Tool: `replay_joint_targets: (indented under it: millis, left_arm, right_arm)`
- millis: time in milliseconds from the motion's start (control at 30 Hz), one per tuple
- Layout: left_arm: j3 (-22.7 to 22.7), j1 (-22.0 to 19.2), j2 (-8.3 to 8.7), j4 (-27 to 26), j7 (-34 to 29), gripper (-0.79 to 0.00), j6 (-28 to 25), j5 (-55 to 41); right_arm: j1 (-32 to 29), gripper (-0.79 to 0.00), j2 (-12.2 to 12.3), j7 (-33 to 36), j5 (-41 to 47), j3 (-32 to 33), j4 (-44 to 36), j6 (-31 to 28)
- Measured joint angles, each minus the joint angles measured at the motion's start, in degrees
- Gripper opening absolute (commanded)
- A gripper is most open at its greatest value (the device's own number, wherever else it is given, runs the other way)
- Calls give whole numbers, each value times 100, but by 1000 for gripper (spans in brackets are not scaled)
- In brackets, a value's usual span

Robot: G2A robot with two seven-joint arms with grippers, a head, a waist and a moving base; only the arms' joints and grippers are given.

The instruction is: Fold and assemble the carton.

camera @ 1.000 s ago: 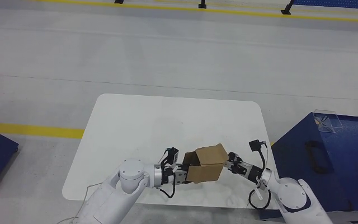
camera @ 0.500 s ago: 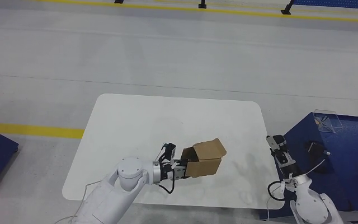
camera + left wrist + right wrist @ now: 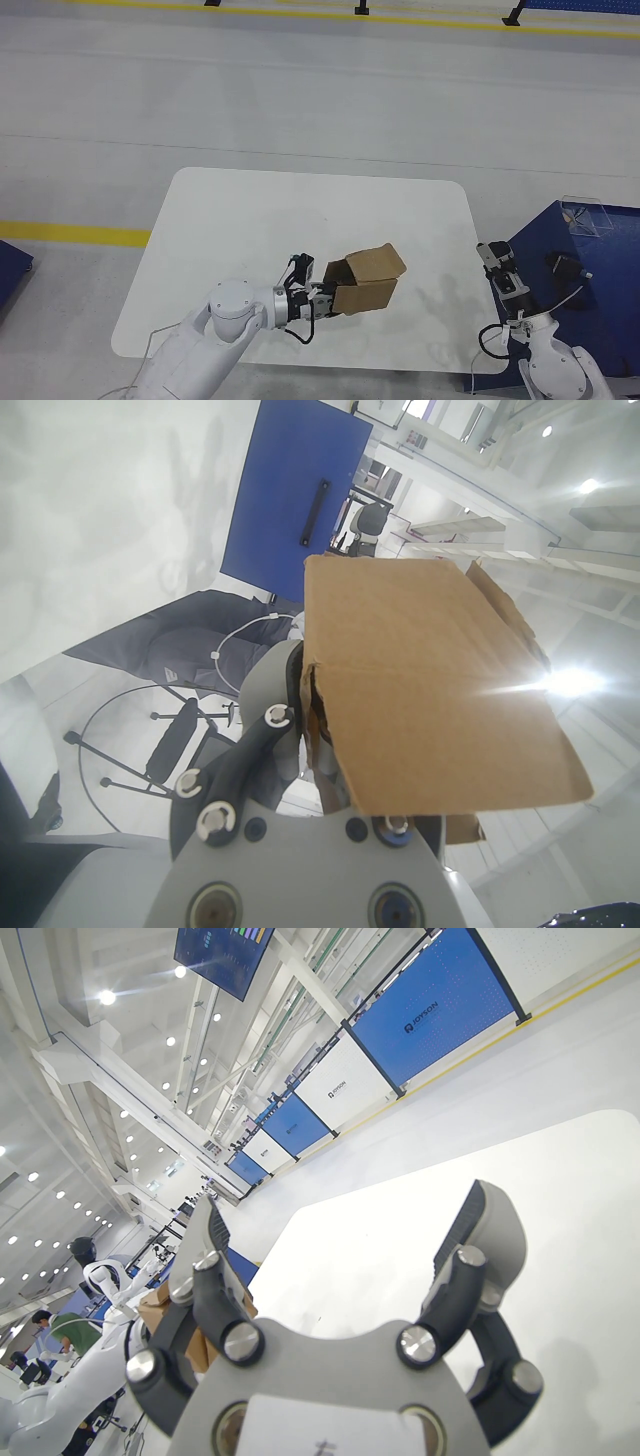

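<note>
The left gripper [image 3: 320, 301] is clenched on one end edge of the brown carton [image 3: 366, 279]. The carton juts straight out past its fingertips, over the near part of the white table [image 3: 250, 210]. Pinching only that edge probably leaves the flaps free for folding. The carton's long axis continues the fingers' line, with its open end seemingly at the fingers. The right gripper [image 3: 342, 1200], fingers spread and empty, sits well apart from the carton's far end.

My left tool [image 3: 322, 300] grips the carton [image 3: 366, 280] by its left end, at the near middle of the surface [image 3: 300, 210]. My right tool [image 3: 495, 258] sits well apart at the surface's right edge, just beside the cabinet [image 3: 575, 275].
</note>
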Motion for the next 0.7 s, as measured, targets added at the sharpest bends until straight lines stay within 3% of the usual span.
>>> replay_joint_targets:
  millis: [100,167,267,333,500,567,700]
  left_arm:
    - [-203,215,-46,-637,967,-785,1393,-745]
    - [-306,415,-158,-928,2004,-785,2065,-1560]
    - [-250,671,-390,-1048,3460,-785,2473,-3177]
    - [-180,735,-523,-982,4200,-785,2315,-4272]
    - [57,581,-794,-860,7003,-785,1163,-6468]
    - [214,452,-856,-899,7979,-785,680,-6661]
    - [649,195,-976,-640,9408,-785,273,-6358]
  right_arm:
    - [0,0,0,0,0,0,0,0]
    - [0,0,0,0,0,0,0,0]
    - [0,0,0,0,0,0,0,0]
    - [0,0,0,0,0,0,0,0]
    - [0,0,0,0,0,0,0,0]
    - [0,0,0,0,0,0,0,0]
    - [0,0,0,0,0,0,0,0]
